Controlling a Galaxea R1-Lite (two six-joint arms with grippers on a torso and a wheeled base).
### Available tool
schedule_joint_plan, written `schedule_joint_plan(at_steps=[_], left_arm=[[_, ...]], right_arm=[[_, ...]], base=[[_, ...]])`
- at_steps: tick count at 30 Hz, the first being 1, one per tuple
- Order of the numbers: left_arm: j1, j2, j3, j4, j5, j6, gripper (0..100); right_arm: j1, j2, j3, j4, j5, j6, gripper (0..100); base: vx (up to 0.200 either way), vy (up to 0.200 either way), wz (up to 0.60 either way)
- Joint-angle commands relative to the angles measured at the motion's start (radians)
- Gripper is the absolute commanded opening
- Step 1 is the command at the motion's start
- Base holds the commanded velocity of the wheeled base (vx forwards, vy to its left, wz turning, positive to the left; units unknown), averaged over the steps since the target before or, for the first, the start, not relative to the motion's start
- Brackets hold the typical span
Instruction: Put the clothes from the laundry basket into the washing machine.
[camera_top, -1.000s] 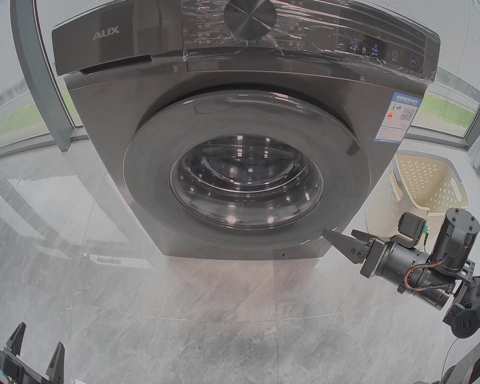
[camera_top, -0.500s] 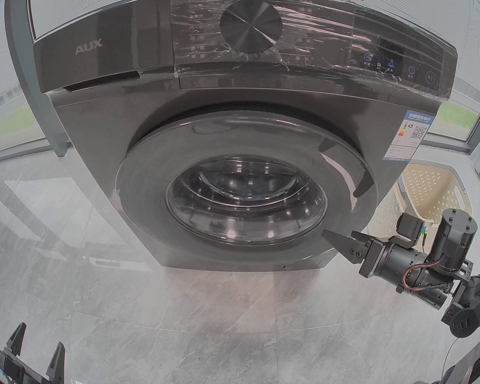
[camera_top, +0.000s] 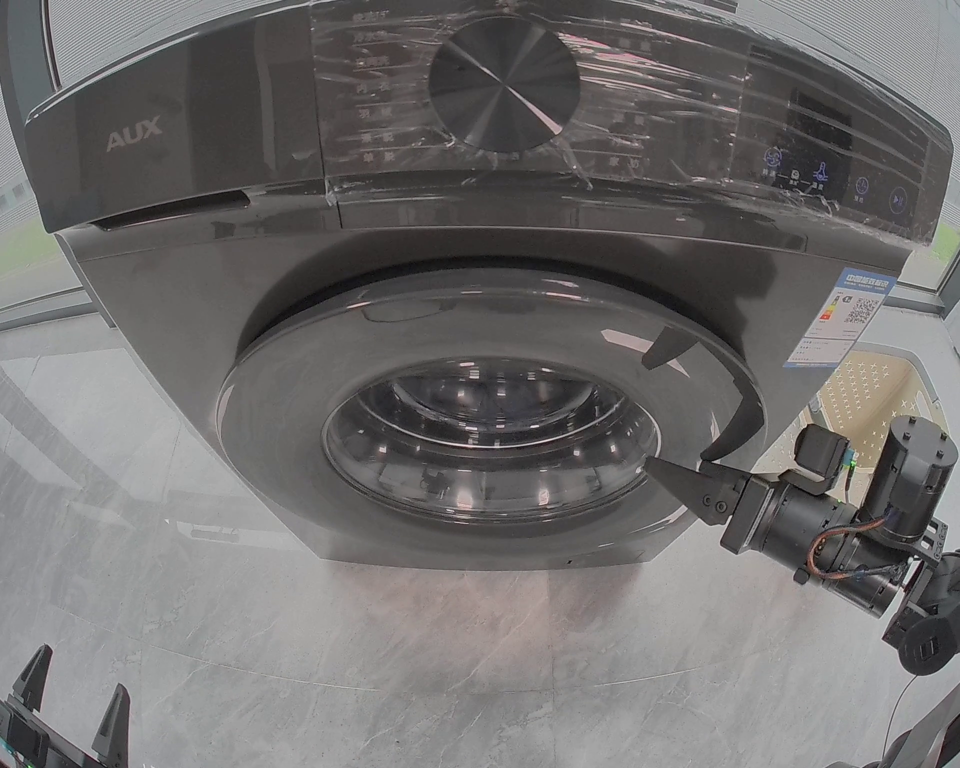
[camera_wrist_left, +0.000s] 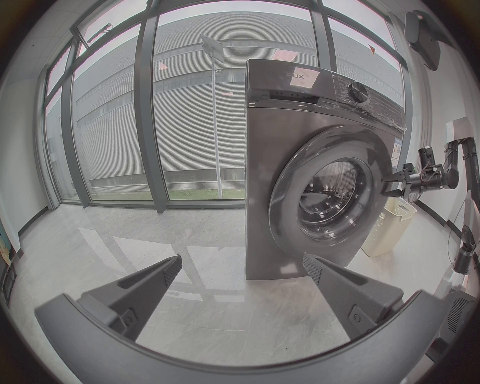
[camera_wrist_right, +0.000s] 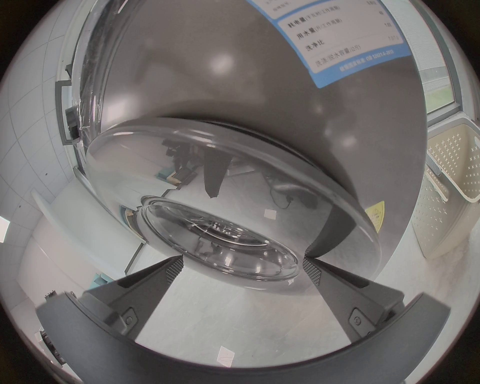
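Note:
The grey washing machine (camera_top: 480, 250) stands straight ahead, its round glass door (camera_top: 490, 440) closed. A cream perforated laundry basket (camera_top: 880, 390) sits on the floor at the machine's right side; the part of its inside that I see is bare. My right gripper (camera_top: 678, 470) is open, level with the door's right rim and close to it, holding nothing. From the right wrist, the door (camera_wrist_right: 220, 200) sits just past the open gripper (camera_wrist_right: 240, 265), with the basket (camera_wrist_right: 452, 190) off to the side. My left gripper (camera_top: 80, 675) is open, low at the near left, well away from the machine (camera_wrist_left: 300, 150).
Glossy grey marble floor (camera_top: 400, 650) spreads in front of the machine. Tall windows with dark frames (camera_wrist_left: 147, 110) line the wall behind and to the machine's left. Plastic film covers the control panel (camera_top: 620, 110).
The whole head view has shifted: the camera has come closer to the washing machine, which now looks larger. Both grippers keep their places in the picture, still open.

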Motion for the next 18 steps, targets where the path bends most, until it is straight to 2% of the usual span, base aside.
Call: schedule_joint_plan(at_steps=[1, 4, 10, 14, 15, 17, 18], left_arm=[[0.000, -0.013, 0.016, 0.000, 0.000, 0.000, 100], [0.000, -0.013, 0.018, 0.000, 0.000, 0.000, 100], [0.000, -0.013, 0.018, 0.000, -0.002, 0.000, 100], [-0.001, -0.013, 0.018, 0.000, 0.002, -0.003, 100], [0.000, -0.013, 0.016, 0.000, 0.002, -0.003, 100], [0.000, -0.013, 0.016, 0.000, -0.002, -0.003, 100], [-0.001, -0.013, 0.016, 0.000, 0.000, -0.004, 100]], right_arm=[[-0.030, -0.006, -0.011, -0.036, -0.027, -0.006, 100], [-0.032, -0.005, -0.011, -0.081, -0.060, -0.008, 100], [0.003, -0.014, 0.033, -0.104, -0.062, -0.019, 100], [0.149, -0.107, 0.196, -0.094, -0.033, -0.065, 100], [0.154, -0.111, 0.202, -0.094, -0.031, -0.065, 100], [0.241, -0.172, 0.322, -0.091, -0.013, -0.092, 100], [0.263, -0.196, 0.354, -0.082, -0.013, -0.108, 100]], base=[[0.000, 0.000, 0.00], [0.000, 0.000, 0.00], [0.000, 0.000, 0.00], [0.000, 0.000, 0.00], [0.000, 0.000, 0.00], [0.000, 0.000, 0.00], [0.000, 0.000, 0.00]])
